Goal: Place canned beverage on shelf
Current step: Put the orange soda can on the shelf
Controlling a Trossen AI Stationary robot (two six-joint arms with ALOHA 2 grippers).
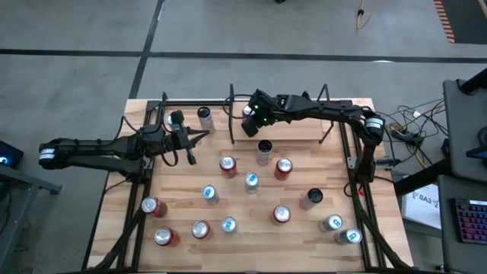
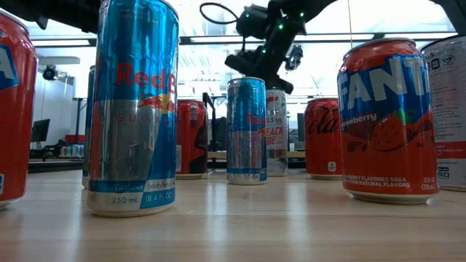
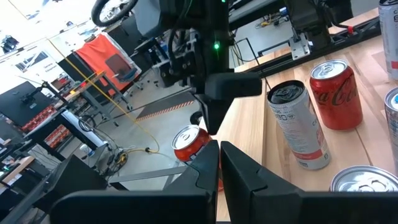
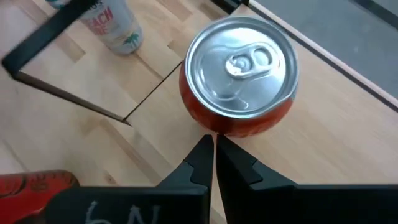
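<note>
A red can with a silver top [image 4: 239,68] stands upright on the light-wood shelf [image 4: 323,130], near the shelf's left end [image 1: 247,113]. My right gripper [image 4: 214,149] hangs over it from the right, fingers shut, its tips just beside the can's wall. The right gripper also shows in the high view [image 1: 251,122] and in the low view [image 2: 266,69]. My left gripper [image 3: 219,152] is shut and empty over the table's left part [image 1: 189,148], pointing toward the shelf. The red can [image 3: 191,142] shows past its fingers. My right gripper's shut fingertips [image 4: 205,146] stand close against the red can's side wall [image 4: 214,127], coming from above at a slant. Whether they touch it I cannot tell. The can stands upright on the shelf board on its own base.
Several cans stand about the tabletop [image 1: 251,181], red, blue and black-topped, some close in front of the shelf [image 1: 264,148]. A white peach can [image 4: 115,25] stands left of the shelf's black side rail [image 4: 62,81]. A black frame runs along the table's edges [image 1: 354,152].
</note>
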